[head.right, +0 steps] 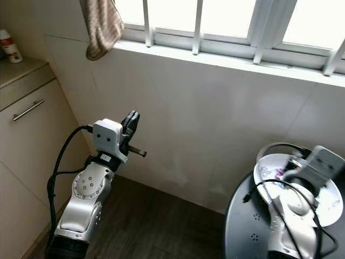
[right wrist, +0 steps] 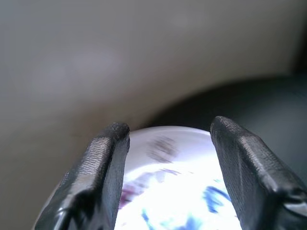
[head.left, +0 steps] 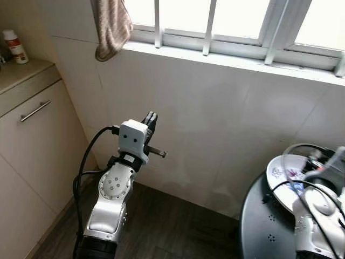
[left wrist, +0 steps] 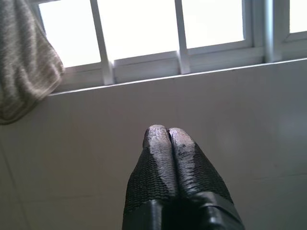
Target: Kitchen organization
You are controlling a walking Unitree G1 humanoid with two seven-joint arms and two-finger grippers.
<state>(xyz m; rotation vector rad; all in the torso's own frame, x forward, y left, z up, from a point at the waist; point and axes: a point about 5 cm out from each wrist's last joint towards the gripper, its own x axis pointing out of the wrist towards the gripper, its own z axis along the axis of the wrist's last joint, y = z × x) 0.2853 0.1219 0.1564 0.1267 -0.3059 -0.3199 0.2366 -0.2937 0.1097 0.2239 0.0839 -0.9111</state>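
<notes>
One plate [head.right: 272, 172] is all you have to work with, white with blue and purple markings, lying on the round dark surface [head.right: 245, 226] at your lower right, close to the tiled wall. Your right gripper [right wrist: 168, 158] hangs directly over it with its jaws spread wide, the plate showing between them; whether the fingertips touch the plate you cannot tell. Your right arm and its cables cover much of the plate in the head views.

Your left gripper [left wrist: 168, 139] is raised in front of the tiled wall, jaws pressed together on nothing, pointing up toward the window [head.left: 237, 21].

One brownish cloth [head.left: 112, 27] hangs beside the window at upper left. One cabinet [head.left: 32, 140] with a single metal bar handle [head.left: 35, 110] stands at your left, and one white bottle [head.left: 14, 47] with a red band sits on its top. The bottle's label is too small to read. Dark wood-look floor [head.left: 172, 226] lies below
</notes>
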